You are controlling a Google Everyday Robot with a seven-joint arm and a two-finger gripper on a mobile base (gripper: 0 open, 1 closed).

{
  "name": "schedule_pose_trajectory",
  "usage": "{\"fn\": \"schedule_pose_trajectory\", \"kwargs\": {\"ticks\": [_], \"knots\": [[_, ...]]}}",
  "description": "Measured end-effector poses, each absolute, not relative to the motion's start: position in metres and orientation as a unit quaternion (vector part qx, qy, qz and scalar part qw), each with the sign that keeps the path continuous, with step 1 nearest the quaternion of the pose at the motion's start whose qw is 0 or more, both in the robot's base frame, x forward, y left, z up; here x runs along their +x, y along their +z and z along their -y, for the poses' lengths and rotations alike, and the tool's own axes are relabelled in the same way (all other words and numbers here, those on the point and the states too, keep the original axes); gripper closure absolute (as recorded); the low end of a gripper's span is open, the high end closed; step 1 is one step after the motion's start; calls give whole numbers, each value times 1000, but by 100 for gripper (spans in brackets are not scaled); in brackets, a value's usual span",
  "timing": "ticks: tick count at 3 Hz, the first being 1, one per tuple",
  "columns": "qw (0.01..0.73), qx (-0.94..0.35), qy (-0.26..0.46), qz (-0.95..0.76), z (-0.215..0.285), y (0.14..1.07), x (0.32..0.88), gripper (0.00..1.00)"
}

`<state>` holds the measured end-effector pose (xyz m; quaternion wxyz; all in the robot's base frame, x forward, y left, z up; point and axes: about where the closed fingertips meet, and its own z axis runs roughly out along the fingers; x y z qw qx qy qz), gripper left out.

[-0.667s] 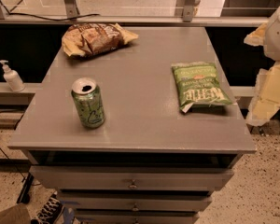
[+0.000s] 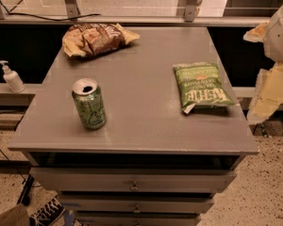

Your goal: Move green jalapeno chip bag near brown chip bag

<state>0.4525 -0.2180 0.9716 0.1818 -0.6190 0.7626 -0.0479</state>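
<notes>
The green jalapeno chip bag (image 2: pixel 200 85) lies flat on the right side of the grey cabinet top (image 2: pixel 141 121). The brown chip bag (image 2: pixel 97 38) lies crumpled at the far left corner of the top, well apart from the green bag. My gripper (image 2: pixel 271 91) shows as pale cream and yellow parts at the right edge of the view, off the cabinet's right side and just right of the green bag. It touches nothing.
An opened green soda can (image 2: pixel 89 103) stands upright at the front left of the top. A white pump bottle (image 2: pixel 11 77) stands on a low ledge to the left. Drawers (image 2: pixel 132 185) run below the front edge.
</notes>
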Motion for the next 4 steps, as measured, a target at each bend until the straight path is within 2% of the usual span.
{"fn": "schedule_pose_trajectory", "kwargs": {"ticks": [2,4], "knots": [[204,-650,-74,-728,228,929,521,0],[177,-626,-45,-758,236,865,544,0]]}}
